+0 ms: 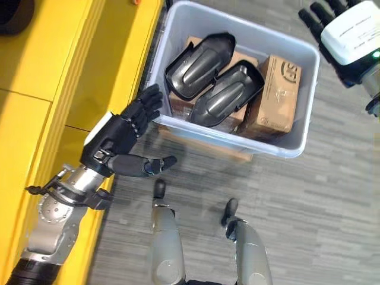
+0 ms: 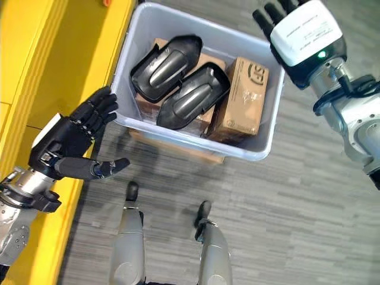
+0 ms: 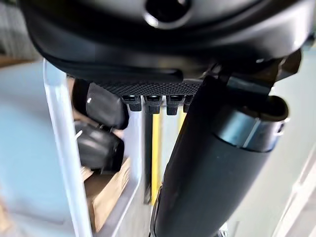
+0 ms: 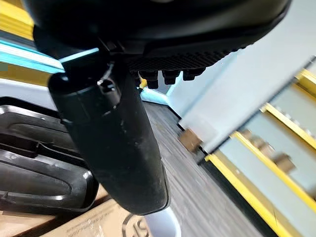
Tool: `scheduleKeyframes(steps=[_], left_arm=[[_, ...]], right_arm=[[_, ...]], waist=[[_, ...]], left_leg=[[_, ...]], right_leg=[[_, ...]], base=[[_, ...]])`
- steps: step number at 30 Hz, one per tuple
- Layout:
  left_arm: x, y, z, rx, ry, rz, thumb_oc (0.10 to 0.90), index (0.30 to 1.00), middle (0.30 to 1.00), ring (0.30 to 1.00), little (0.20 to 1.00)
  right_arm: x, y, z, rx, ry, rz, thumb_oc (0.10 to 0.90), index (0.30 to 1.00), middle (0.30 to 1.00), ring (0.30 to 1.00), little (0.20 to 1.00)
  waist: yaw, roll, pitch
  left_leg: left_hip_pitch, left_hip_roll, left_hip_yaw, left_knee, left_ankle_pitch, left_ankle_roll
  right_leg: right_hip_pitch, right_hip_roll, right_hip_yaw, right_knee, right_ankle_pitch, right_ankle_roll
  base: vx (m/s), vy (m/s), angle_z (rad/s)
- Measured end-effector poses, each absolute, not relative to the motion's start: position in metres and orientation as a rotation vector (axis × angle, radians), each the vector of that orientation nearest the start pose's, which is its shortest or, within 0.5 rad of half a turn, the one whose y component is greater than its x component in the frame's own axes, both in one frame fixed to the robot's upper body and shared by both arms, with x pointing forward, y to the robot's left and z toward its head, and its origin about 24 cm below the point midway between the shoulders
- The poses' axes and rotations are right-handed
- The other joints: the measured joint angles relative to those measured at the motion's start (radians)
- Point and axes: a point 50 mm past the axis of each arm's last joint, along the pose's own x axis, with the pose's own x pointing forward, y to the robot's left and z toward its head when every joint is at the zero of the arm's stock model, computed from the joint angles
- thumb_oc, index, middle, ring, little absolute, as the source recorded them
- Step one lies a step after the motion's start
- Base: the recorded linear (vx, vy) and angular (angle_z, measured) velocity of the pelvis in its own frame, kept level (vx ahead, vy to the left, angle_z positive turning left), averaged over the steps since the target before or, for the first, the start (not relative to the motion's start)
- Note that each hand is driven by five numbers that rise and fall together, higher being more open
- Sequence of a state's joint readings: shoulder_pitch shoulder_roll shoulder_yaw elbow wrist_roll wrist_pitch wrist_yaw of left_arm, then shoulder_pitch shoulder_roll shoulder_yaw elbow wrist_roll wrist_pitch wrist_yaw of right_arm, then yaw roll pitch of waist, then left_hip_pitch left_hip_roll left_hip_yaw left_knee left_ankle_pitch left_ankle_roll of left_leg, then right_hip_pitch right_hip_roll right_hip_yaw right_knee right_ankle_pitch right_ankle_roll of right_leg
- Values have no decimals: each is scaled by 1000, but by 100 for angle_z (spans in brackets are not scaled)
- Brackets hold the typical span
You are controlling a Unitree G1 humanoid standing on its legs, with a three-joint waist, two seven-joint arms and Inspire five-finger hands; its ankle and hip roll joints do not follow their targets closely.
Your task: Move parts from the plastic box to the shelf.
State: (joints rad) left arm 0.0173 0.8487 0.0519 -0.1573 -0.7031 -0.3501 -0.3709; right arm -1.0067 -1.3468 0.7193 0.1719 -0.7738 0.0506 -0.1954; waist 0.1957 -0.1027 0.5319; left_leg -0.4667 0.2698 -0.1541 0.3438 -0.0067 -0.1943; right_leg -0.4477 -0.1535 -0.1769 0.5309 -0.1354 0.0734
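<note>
A pale translucent plastic box (image 1: pixel 228 133) stands on the floor and holds two black moulded parts (image 1: pixel 199 59) (image 1: pixel 228 92) lying on brown cardboard boxes (image 1: pixel 276 95). My left hand (image 1: pixel 122 139) hovers at the box's near left corner. It is open and empty, its fingers straight toward the wall and its thumb stretched out sideways. The left wrist view looks past the thumb (image 3: pixel 212 163) to the box wall (image 3: pixel 64 148) and the black parts (image 3: pixel 101 106). My right hand (image 2: pixel 300 29) is raised beyond the box's far right corner, open and empty. The yellow shelf (image 1: pixel 59 89) runs along the left.
A flat brown board (image 1: pixel 202 145) sticks out from under the box. The grey plank floor (image 1: pixel 320 208) spreads to the right and front. A small orange item (image 1: pixel 136 2) lies at the shelf's far edge. More yellow racks (image 4: pixel 276 148) stand farther off.
</note>
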Motion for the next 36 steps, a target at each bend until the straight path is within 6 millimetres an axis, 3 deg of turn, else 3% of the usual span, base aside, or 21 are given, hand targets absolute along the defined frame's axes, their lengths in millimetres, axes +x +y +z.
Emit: scheduleKeyframes(steps=[3,5,6,7,8,10,11,13,14,16,18,22,24,27,29,31,33,36], left_arm=[[227,258,156,221,-392,-448,900,1000,1000,1000,1000],[227,261,150,218,-367,-443,900,1000,1000,1000,1000],[227,261,149,216,-365,-442,900,1000,1000,1000,1000],[235,257,147,207,-366,-450,900,1000,1000,1000,1000],[238,250,148,213,-369,-478,900,1000,1000,1000,1000],[238,237,145,207,-364,-526,900,1000,1000,1000,1000],[236,226,137,192,-350,-566,900,1000,1000,1000,1000],[235,220,134,192,-338,-606,900,1000,1000,1000,1000],[236,217,133,188,-334,-619,900,1000,1000,1000,1000],[236,218,134,191,-336,-607,900,1000,1000,1000,1000],[239,226,135,194,-334,-551,900,1000,1000,1000,1000],[237,238,140,195,-356,-489,900,1000,1000,1000,1000],[235,241,141,200,-372,-481,900,1000,1000,1000,1000],[231,238,132,183,-347,-491,900,1000,1000,1000,1000],[226,231,118,153,-303,-515,900,1000,1000,1000,1000],[225,228,114,149,-288,-524,900,1000,1000,1000,1000],[226,227,114,142,-290,-509,900,1000,1000,1000,1000],[228,228,117,139,-304,-473,900,1000,1000,1000,1000]], right_arm=[[316,-240,296,-2197,-656,-164,900,1000,1000,1000,1000],[311,-225,292,-2186,-734,-83,900,1000,1000,1000,1000],[310,-224,291,-2184,-736,-76,900,1000,1000,1000,1000],[304,-224,278,-2143,-682,-15,900,1000,1000,1000,1000],[301,-227,276,-2128,-649,-11,900,1000,1000,1000,1000],[298,-234,275,-2113,-622,-36,900,1000,1000,1000,1000],[296,-238,273,-2102,-601,-56,900,1000,1000,1000,1000],[297,-238,273,-2126,-591,-56,900,1000,1000,1000,1000],[298,-236,270,-2136,-591,-51,900,1000,1000,1000,1000],[299,-233,264,-2167,-599,-19,900,1000,1000,1000,1000],[298,-229,256,-2201,-618,37,900,1000,1000,1000,1000],[298,-224,244,-2218,-625,133,900,1000,1000,1000,1000],[296,-222,244,-2218,-646,149,900,1000,1000,1000,1000],[296,-219,241,-2204,-669,180,900,1000,1000,1000,1000],[295,-216,234,-2193,-686,230,900,1000,1000,1000,1000],[294,-213,228,-2172,-694,277,900,1000,1000,1000,1000],[290,-207,228,-2146,-726,300,900,1000,1000,1000,1000],[284,-196,231,-2088,-789,321,900,1000,1000,1000,1000]], waist=[[17,-23,-2],[28,-24,-2],[23,-24,-2],[-27,-23,-2],[-28,-23,-3],[-20,-22,-6],[-23,-19,-10],[-18,-13,-12],[-22,-6,-11],[-24,-3,-11],[-14,-3,-11],[10,-13,-9],[32,-24,-9],[32,-32,-10],[21,-38,-10],[11,-60,-13],[13,-65,-16],[-9,-63,-15]], left_leg=[[26,21,-24,24,-16,-16],[38,49,-43,5,-3,23],[37,52,-41,5,7,23],[16,61,13,-4,103,91],[20,62,49,-14,114,121],[27,35,88,-14,78,119],[19,-37,129,-8,74,122],[20,-72,147,-45,88,124],[11,-79,154,-63,113,97],[-6,-96,152,-65,112,97],[-2,-122,155,-71,100,106],[51,-158,172,-69,72,140],[72,-162,179,-60,53,145],[79,-167,174,20,-10,174],[89,-163,181,91,-78,187],[99,-157,179,88,-77,198],[107,-156,171,65,-61,214],[145,-168,120,-74,19,198]], right_leg=[[-7,9,-22,138,-99,-28],[1,36,-40,182,-131,-55],[4,36,-46,187,-135,-57],[70,33,-125,164,-170,-91],[94,33,-147,148,-182,-112],[113,29,-155,109,-178,-124],[126,21,-159,43,-141,-114],[127,29,-159,-11,-102,-91],[127,27,-165,-38,-79,-74],[126,17,-172,-63,-62,-58],[137,1,-152,-103,-41,-32],[196,-10,-75,-149,-29,-17],[229,-13,-76,-167,-23,-7],[223,-30,-64,-64,-6,13],[178,-53,-34,90,45,61],[164,-46,-25,135,56,63],[184,-7,-37,78,18,35],[242,47,19,-200,-4,20]], base=[[157,-235,15],[250,-312,18],[163,-346,113],[143,-329,134],[29,-169,141],[-39,-76,45],[-14,-19,31],[-19,29,16],[-13,120,17],[29,136,18],[130,174,4],[127,132,7],[159,214,-2],[105,214,-3],[117,-4,-15],[101,-222,-4],[107,-457,9],[108,-545,35]])
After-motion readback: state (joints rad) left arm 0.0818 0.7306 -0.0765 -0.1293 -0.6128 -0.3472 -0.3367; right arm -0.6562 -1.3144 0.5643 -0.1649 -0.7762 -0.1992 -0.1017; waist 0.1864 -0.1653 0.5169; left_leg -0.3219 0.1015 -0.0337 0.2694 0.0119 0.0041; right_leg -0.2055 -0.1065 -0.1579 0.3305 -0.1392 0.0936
